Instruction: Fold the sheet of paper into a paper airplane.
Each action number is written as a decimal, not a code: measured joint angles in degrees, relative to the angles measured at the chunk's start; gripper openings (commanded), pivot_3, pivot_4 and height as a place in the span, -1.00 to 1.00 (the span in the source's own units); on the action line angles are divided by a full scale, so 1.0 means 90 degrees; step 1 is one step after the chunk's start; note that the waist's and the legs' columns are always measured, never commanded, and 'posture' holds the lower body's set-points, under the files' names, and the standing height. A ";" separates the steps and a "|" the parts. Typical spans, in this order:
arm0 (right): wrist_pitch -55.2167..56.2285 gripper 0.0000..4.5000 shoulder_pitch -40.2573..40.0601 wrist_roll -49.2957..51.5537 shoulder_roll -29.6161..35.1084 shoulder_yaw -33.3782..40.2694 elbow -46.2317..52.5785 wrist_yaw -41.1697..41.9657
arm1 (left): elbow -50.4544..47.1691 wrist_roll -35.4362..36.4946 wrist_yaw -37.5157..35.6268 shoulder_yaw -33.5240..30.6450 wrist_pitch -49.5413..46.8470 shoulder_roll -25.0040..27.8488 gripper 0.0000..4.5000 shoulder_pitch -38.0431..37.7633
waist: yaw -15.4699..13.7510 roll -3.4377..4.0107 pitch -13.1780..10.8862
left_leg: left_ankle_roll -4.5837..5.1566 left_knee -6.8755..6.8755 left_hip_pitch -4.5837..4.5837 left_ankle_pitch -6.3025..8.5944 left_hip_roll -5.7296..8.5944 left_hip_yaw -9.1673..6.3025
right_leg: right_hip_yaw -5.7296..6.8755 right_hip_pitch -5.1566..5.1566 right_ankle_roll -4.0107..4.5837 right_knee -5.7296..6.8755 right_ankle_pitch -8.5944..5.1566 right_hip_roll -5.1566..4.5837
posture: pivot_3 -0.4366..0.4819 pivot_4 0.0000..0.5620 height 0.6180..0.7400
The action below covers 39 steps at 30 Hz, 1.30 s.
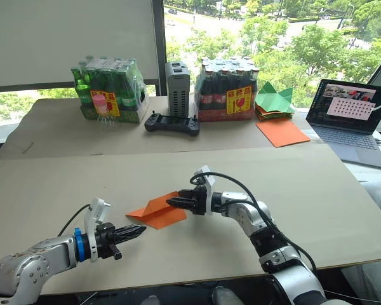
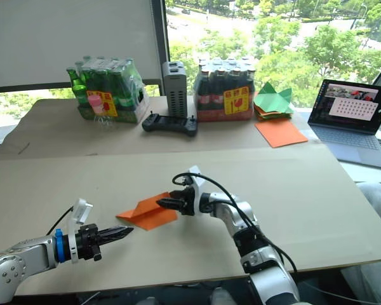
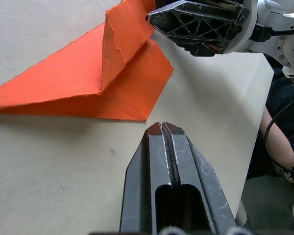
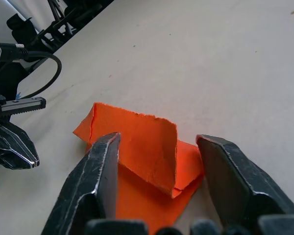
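The paper airplane (image 1: 157, 211) lies between parted right gripper (image 4: 159, 147) fingers, closed left gripper (image 1: 140, 230) near.

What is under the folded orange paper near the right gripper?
The folded orange paper lies on the bare tan table; one flap stands up between the open right gripper fingers. Whatever is beneath its flat layers is covered.

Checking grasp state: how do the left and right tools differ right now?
Left tool: fingers shut, empty, short of the paper's near corner. Right tool: fingers open, straddling the paper's raised flap at its wide end. Both sit low over the table, pointing at the paper from opposite sides.
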<state>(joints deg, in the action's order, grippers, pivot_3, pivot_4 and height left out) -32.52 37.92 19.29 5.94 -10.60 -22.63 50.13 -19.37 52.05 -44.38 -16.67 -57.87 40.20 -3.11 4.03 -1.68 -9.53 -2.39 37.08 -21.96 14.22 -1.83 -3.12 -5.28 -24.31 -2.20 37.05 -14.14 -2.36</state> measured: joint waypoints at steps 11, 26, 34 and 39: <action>0.0123 -0.99 -0.0015 -0.0126 0.0138 -0.0083 0.0219 0.0212 | 0.0016 0.0000 0.0066 0.0002 0.0003 -0.0009 -1.00 0.0023 | -0.0001 0.0000 0.0000 | -0.0002 0.0003 0.0004 -0.0001 0.0000 0.0000 | 0.0000 0.0002 0.0001 0.0005 0.0001 0.0000 | -0.05 -0.47 1.00; 0.5613 -0.99 -0.0005 -0.2616 0.0977 -0.0550 0.0796 -0.0962 | 0.0167 -0.0010 0.0101 0.0061 0.0004 -0.0037 -1.00 0.0103 | 0.0003 -0.0001 0.0000 | -0.0003 0.0002 0.0002 -0.0001 0.0000 0.0003 | -0.0002 -0.0001 0.0001 0.0005 0.0001 -0.0001 | -0.05 -0.47 1.00; 0.8476 -0.99 -0.0173 -0.4343 0.1774 -0.1753 0.0086 -0.1234 | 0.0219 -0.0015 0.0098 0.0097 0.0006 -0.0036 -1.00 0.0162 | -0.0001 -0.0002 0.0000 | -0.0005 0.0005 0.0012 -0.0003 0.0002 0.0005 | -0.0008 0.0006 0.0005 0.0009 0.0003 -0.0002 | -0.05 -0.47 1.00; 0.8214 -0.14 -0.0182 -0.4107 0.1734 -0.1793 -0.0006 -0.0947 | 0.0266 -0.0025 0.0084 0.0143 0.0008 -0.0034 -1.00 0.0279 | 0.0005 -0.0002 0.0000 | -0.0005 0.0004 0.0016 -0.0003 0.0000 0.0002 | -0.0007 0.0008 0.0007 0.0011 0.0005 -0.0001 | -0.05 -0.47 1.00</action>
<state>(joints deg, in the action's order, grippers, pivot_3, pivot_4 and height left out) 41.40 36.29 -17.67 21.55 -26.73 -22.68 41.61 -16.98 51.83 -43.62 -15.38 -57.79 39.89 -0.61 4.08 -1.70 -9.52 -2.43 37.12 -21.82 14.19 -1.83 -3.10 -5.34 -24.24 -2.14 37.14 -14.10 -2.37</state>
